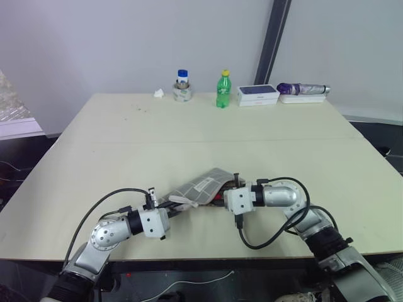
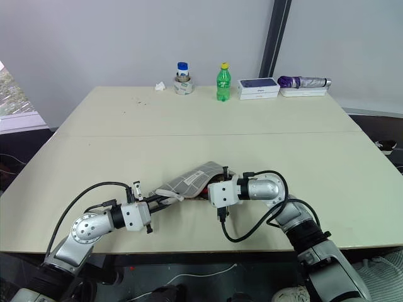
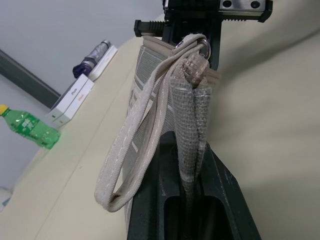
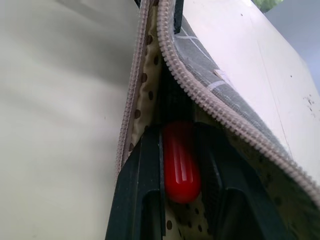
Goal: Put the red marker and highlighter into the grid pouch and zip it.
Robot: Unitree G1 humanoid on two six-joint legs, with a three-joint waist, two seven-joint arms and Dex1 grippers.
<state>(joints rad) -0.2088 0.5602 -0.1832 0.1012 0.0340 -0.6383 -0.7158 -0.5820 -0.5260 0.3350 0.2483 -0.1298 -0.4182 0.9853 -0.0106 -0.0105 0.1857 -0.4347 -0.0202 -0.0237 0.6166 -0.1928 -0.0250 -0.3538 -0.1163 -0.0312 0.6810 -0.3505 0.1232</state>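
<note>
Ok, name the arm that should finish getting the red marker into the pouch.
Right. The right gripper holds the red marker between its fingers, already at the grid pouch mouth; the left gripper is shut on the pouch's other end.

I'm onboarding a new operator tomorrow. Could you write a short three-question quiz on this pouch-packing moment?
1. True or false: the grid pouch has its zipper fully closed.
2. What does the right gripper hold between its fingers?
A. the green bottle
B. the red marker
C. the pull cord
3. Fill in: the left gripper is shut on the pouch's ____ end, next to the looped pull cord.

Key
1. False: the right wrist view shows the zipper teeth parted and the dotted lining inside.
2. B: the red marker sits between the fingers, at the pouch's mouth.
3. Fabric: the grey grid cloth is pinched between the black fingers.
</note>
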